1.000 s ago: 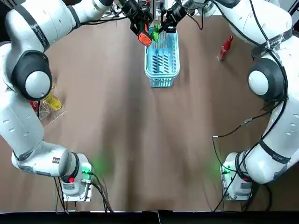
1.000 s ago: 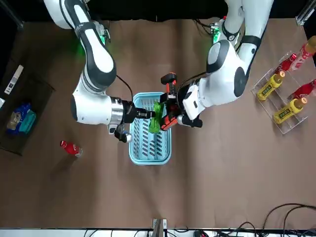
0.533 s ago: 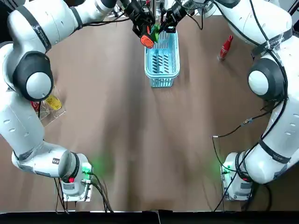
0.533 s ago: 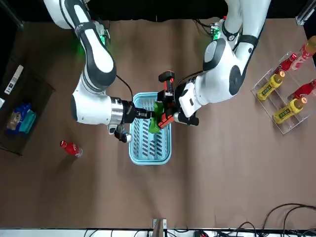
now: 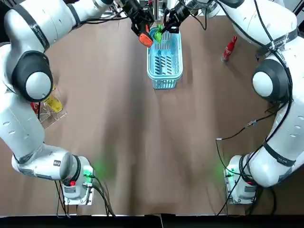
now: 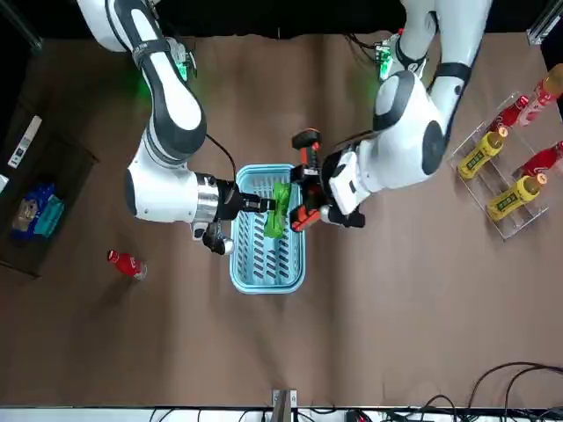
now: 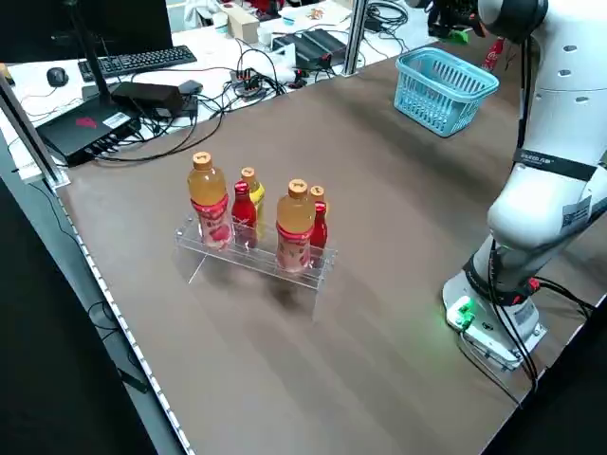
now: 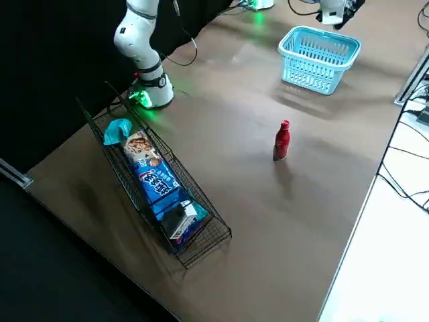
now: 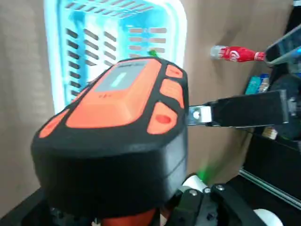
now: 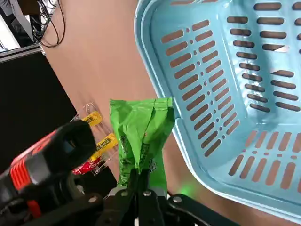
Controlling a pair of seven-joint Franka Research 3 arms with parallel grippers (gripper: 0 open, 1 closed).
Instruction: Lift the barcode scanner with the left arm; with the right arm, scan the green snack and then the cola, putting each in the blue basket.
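- Here we go: our left gripper (image 5: 138, 24) is clamped on the scanner (image 5: 144, 38), holding it up off the table (image 5: 142, 137) out at 12 o'clock
- Our right gripper (image 10: 140, 181) is pinched tight on one end seam of the green snack (image 10: 141, 134), and from overhead the bag hangs just beside the scanner, at its 3 o'clock
- The snack sits above the far rim of the basket (image 5: 165, 76), not yet down inside, so we judge this to be the scan itself, with the drop to come
- That bag looks light, soft and crinkly to us; gripped by the seam it will likely flop and twist, so we'd want its printed face kept flat toward the scanner
- The cola (image 5: 228, 49) stands upright at 2 o'clock of the table, well apart from the basket, untouched
- We reckon the bottle is stiff, round, a bit slippery and easy to tip: best taken across the body, below the neck
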